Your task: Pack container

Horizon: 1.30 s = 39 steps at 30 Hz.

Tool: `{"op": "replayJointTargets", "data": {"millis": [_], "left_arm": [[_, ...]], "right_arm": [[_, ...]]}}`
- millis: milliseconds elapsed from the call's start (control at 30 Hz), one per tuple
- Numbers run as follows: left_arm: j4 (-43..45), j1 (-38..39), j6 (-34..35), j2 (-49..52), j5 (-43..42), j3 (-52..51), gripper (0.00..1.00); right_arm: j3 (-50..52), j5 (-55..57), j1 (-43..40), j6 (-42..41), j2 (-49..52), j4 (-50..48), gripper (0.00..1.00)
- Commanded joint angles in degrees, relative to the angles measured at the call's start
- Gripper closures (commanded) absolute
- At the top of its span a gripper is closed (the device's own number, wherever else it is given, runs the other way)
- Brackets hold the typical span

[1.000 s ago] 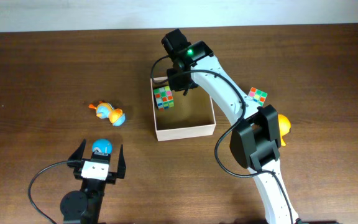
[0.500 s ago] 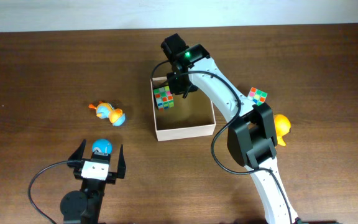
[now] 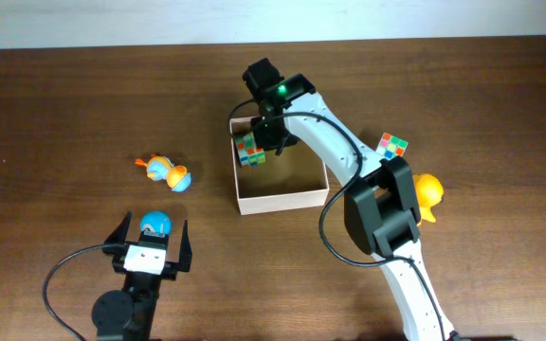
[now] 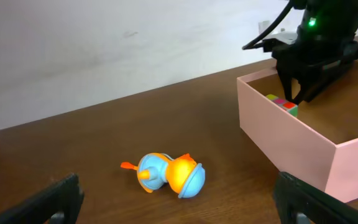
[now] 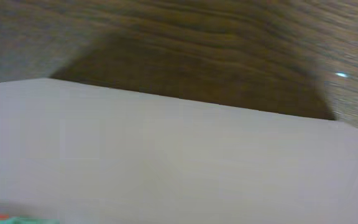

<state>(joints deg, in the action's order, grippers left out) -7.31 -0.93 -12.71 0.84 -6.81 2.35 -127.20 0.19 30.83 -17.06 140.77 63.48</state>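
Observation:
The container [image 3: 282, 200] is a shallow square box with cream walls, standing mid-table; its wall [image 4: 291, 149] also fills the right of the left wrist view and most of the right wrist view [image 5: 179, 162]. My right gripper [image 3: 269, 138] reaches into the box's back left corner, part open just right of a multicoloured cube [image 3: 247, 149] resting against the left wall. That cube [image 4: 283, 104] shows just under the dark fingers [image 4: 297, 84]. My left gripper [image 3: 150, 248] stays open near the front left, with a blue ball toy [image 3: 155, 224] on the table below it.
An orange and blue duck toy [image 3: 167, 172] lies left of the box, ahead of the left gripper [image 4: 169, 174]. A second coloured cube [image 3: 393, 145] and an orange duck [image 3: 430, 194] sit right of the box, beside the right arm.
The right gripper has moved down and slightly toward the front, and the cube has stayed about where it was against the box's left wall. The left arm has not moved.

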Motion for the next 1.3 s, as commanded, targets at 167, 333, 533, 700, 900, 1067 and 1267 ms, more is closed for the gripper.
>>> {"op": "replayJointTargets", "data": {"millis": [167,333,533,700,900,1067,1267], "left_arm": [[0.1,-0.3,-0.7,-0.5,0.4,-0.4,0.01],[0.2,-0.3,-0.7,-0.5,0.4,-0.4,0.01],[0.2,-0.3,-0.7,-0.5,0.5,-0.4,0.01],[0.2,-0.3,-0.7,-0.5,0.4,-0.4,0.01],[0.1,-0.3,-0.7,-0.5,0.4,-0.4,0.01],[0.1,-0.3,-0.7,-0.5,0.4,-0.4,0.01],[0.1,-0.3,-0.7,-0.5,0.4,-0.4,0.01]], "right_arm": [[0.6,-2.2,1.9,1.2,0.5,-0.3,0.72],[0.6,-3.0,1.8,-0.8,0.5,-0.4,0.72],[0.5,-2.1,1.2,-0.7,0.4,-1.8,0.72],[0.3,-2.3,0.2,0.3,-0.5,-1.7,0.72],[-1.8,-1.9,-1.7,1.0,-0.9,0.6,0.72],[-1.8,-0.5,-3.6,1.9,-0.9,2.8,0.72],[-1.8,-0.2,-4.7,1.8,-0.9,3.8,0.72]]}}
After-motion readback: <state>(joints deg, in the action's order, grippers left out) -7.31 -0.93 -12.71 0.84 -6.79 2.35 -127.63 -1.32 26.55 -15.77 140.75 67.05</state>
